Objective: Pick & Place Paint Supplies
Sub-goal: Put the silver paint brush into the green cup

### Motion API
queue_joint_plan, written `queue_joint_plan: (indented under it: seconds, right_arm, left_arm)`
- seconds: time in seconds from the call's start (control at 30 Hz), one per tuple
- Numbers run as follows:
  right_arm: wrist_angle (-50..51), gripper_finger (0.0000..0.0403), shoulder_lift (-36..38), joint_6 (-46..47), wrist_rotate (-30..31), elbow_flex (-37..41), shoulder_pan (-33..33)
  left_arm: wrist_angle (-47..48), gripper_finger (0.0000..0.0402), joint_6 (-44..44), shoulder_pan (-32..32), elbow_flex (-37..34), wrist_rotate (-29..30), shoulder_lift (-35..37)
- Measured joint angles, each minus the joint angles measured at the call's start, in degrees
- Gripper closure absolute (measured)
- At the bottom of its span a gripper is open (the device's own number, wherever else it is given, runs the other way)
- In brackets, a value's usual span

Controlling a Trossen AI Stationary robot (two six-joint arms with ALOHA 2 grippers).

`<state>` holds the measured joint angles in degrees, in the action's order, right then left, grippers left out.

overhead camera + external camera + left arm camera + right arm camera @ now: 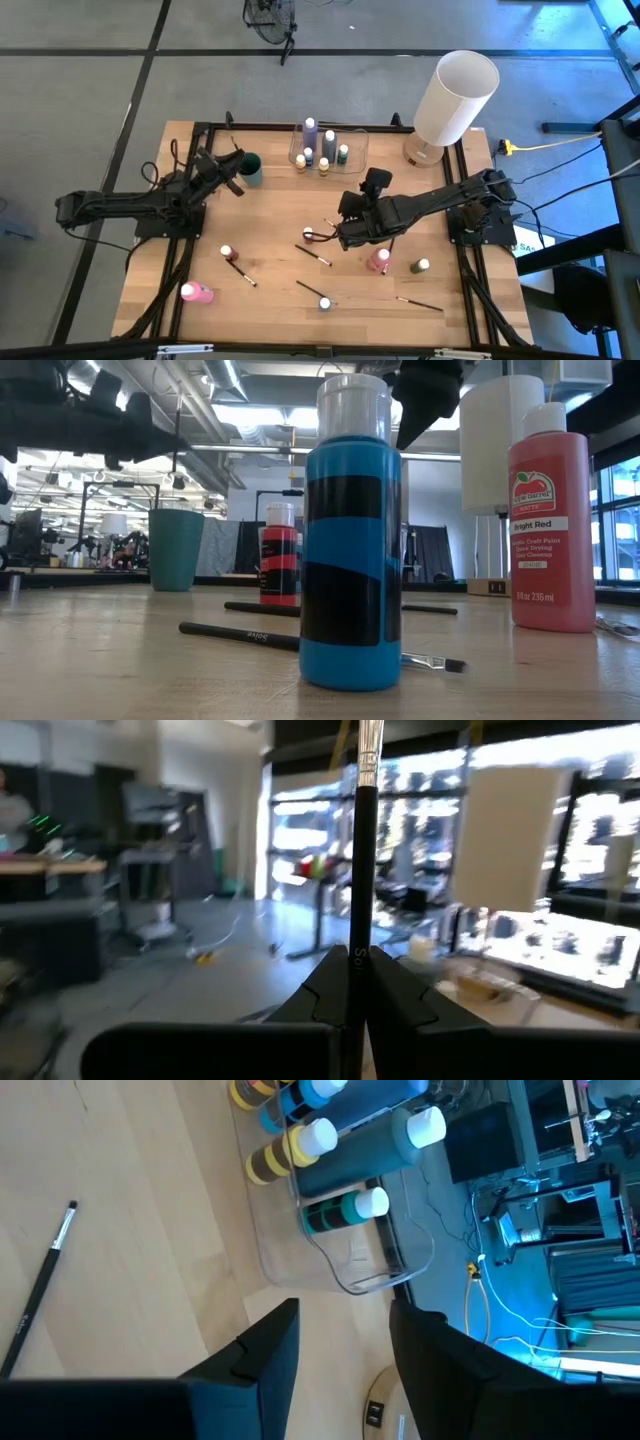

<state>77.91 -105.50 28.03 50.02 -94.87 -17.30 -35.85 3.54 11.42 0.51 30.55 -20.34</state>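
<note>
In the low view a blue bottle [351,550] stands in front and hides much of the table; the brush [240,632] behind it is partly covered. The left gripper [352,982] has its fingers pressed together on a thin paintbrush [362,850], which points straight up, near the teal cup [250,168]. The right gripper [340,1342] hovers over the table middle with fingers apart and nothing between them; the clear container [352,1270] with bottles lies just ahead of it, and a pink bottle [379,260] lies beside that arm.
</note>
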Motion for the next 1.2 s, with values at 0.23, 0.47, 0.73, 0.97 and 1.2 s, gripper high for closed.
queue_joint_plan:
  seconds: [0.23,0.47,0.73,0.97,1.2]
  right_arm:
    - [-1.3,0.0243,0.0,0.0,0.1,0.0,0.0]
    - [-9.5,0.0243,0.0,-3.9,4.2,0.0,0.0]
    - [-39.1,0.026,0.0,-25.7,-7.7,0.0,1.8]
    - [-57.3,0.0282,0.0,-34.4,-27.7,0.0,4.3]
    - [-61.5,0.0283,0.0,-34.3,-33.7,0.0,5.8]
  left_arm:
    - [-5.9,0.039,1.3,0.0,0.0,-8.5,-0.2]
    - [-10.9,0.039,-1.7,-0.2,0.0,-15.2,-0.3]
    - [-17.2,0.039,-6.7,-1.1,0.0,-20.4,-3.3]
    - [-25.2,0.039,-1.7,-10.6,1.3,-19.9,-12.2]
    - [-25.8,0.0391,4.1,-18.8,2.9,-11.9,-20.9]
